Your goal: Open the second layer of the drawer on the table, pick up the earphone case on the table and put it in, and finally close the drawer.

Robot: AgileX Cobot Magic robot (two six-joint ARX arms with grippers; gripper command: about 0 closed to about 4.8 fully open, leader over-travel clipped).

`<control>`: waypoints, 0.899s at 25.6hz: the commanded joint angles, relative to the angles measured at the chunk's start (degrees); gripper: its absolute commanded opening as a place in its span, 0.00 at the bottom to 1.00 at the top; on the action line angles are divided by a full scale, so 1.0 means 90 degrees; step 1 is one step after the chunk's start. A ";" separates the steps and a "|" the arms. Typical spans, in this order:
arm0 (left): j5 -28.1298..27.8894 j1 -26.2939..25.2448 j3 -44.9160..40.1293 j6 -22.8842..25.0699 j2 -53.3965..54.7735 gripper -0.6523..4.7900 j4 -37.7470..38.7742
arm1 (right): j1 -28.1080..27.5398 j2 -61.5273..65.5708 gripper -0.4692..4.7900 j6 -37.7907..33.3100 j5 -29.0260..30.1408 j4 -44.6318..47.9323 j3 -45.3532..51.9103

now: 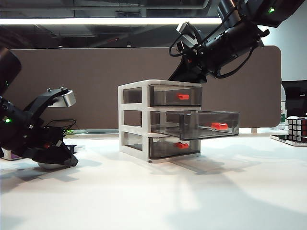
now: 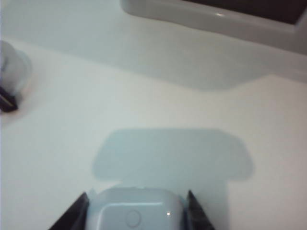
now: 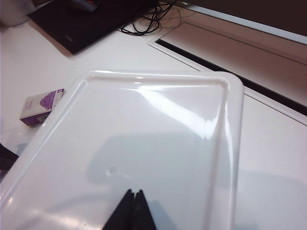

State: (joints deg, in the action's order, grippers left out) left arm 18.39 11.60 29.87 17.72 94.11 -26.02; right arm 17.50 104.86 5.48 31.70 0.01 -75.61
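The small glossy white earphone case (image 2: pixel 135 211) is bracketed by the left gripper's (image 2: pixel 136 208) dark fingers (image 2: pixel 72 215), low on the white table (image 1: pixel 158 196), left of the white-framed, grey drawer unit (image 1: pixel 139 120); firm grip cannot be told. The middle drawer (image 1: pixel 206 125) stands pulled out. Above the unit's top, the right gripper (image 3: pixel 132 203) is pressed together, empty.

I see the small three-tier white-framed drawer unit (image 1: pixel 160 120) standing on the large plain white tabletop (image 1: pixel 192 196), about mid-table. Its middle smoky translucent drawer (image 1: pixel 208 125) juts out toward the right, past the top and bottom drawers. My left gripper (image 2: pixel 138 211) sits low on the tabletop, well left of the unit, with the small glossy white earphone case (image 2: pixel 136 211) between its fingers. My right gripper (image 3: pixel 130 201) hangs above the unit's top, fingertips together. A cube puzzle (image 1: pixel 297 128) lies at far right.
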 commanded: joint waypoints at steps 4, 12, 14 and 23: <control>-0.0464 -0.0005 -0.0075 0.0032 0.0083 0.26 0.0639 | 0.0022 0.0155 0.08 -0.0104 -0.0058 -0.0828 0.0136; -0.0498 0.0104 -0.0073 -0.0206 -0.1081 0.21 0.0947 | 0.0022 0.0155 0.08 -0.0107 -0.0058 -0.0828 0.0136; -0.0641 0.0415 -0.0073 -0.0204 -0.1821 0.22 0.1270 | 0.0022 0.0155 0.08 -0.0107 -0.0068 -0.0811 0.0136; -0.0658 0.1909 0.0469 -0.0843 -0.2504 0.22 0.1996 | 0.0022 0.0155 0.08 -0.0148 -0.0046 -0.0789 0.0134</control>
State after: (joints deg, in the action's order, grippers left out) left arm 12.32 26.87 33.01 10.50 71.75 -8.38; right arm 17.50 104.81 5.37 31.75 0.12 -75.61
